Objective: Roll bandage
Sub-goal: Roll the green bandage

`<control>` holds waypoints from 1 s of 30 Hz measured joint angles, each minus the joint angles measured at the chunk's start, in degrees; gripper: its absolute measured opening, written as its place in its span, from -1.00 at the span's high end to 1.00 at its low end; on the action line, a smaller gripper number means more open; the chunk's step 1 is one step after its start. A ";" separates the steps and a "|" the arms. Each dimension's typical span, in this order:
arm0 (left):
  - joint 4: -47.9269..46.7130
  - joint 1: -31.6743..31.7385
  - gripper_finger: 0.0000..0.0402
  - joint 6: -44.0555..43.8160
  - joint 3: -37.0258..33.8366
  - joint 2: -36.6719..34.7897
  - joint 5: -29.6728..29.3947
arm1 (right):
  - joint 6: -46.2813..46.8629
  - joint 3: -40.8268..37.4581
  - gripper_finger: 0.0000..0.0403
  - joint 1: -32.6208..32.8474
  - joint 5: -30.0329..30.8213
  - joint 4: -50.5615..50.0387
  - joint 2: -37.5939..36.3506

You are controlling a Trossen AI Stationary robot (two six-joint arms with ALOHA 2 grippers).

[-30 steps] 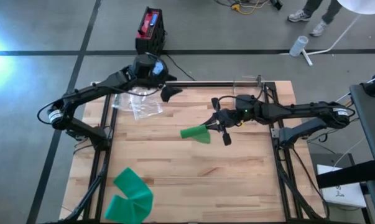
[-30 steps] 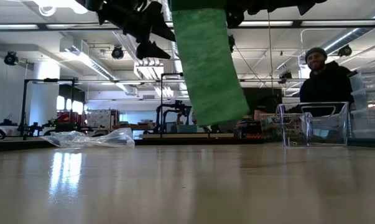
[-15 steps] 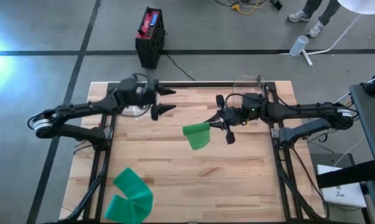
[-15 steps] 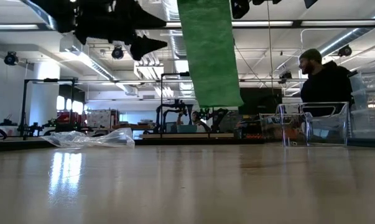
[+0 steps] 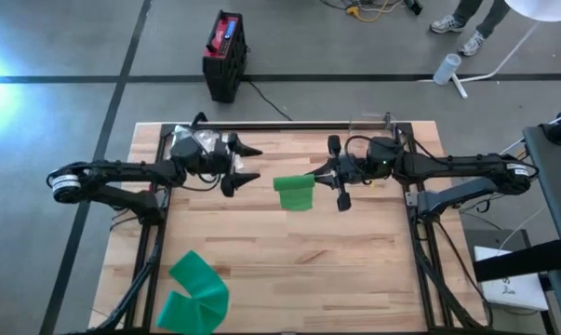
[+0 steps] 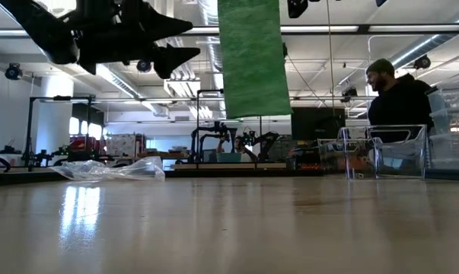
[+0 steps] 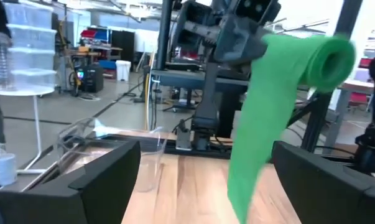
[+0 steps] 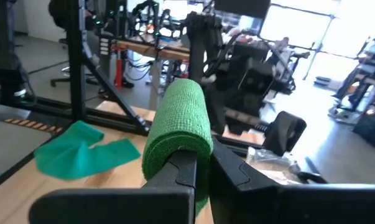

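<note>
I see my right gripper held above the middle of the table, fingers pressed together, pinching the green bandage at its rolled end. The loose strip hangs down from it, clear of the wood, at the pincer's nine o'clock in the high view. My left gripper floats at nine o'clock of the bandage, fingers spread wide and apart from the strip. A second green bandage lies at the table's seven o'clock corner.
</note>
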 joint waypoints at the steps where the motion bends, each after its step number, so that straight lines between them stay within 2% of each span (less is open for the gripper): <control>1: 0.52 0.02 -0.76 0.09 -0.02 0.86 -0.55 | -0.10 0.00 0.96 0.00 0.34 -0.06 -0.19; 7: 1.44 -0.10 -0.72 1.03 3.47 7.90 -1.27 | -0.25 0.00 0.96 -0.03 1.83 -1.51 -0.52; 11: 2.75 -0.66 -0.68 0.17 5.59 12.34 1.60 | -0.27 0.00 0.96 -0.03 2.81 -2.58 -0.52; 15: 9.11 -3.09 -0.66 -2.50 5.24 15.52 2.58 | -0.46 0.00 0.96 -0.03 2.83 -2.26 -1.26; 20: 18.22 -7.01 -0.68 -3.35 5.07 19.65 -0.27 | -0.97 0.00 0.96 -0.03 3.15 -2.37 -1.13; 30: 17.65 -7.37 -0.66 -2.03 5.75 21.37 -0.68 | -1.33 0.00 0.96 -0.03 5.76 -2.61 -1.53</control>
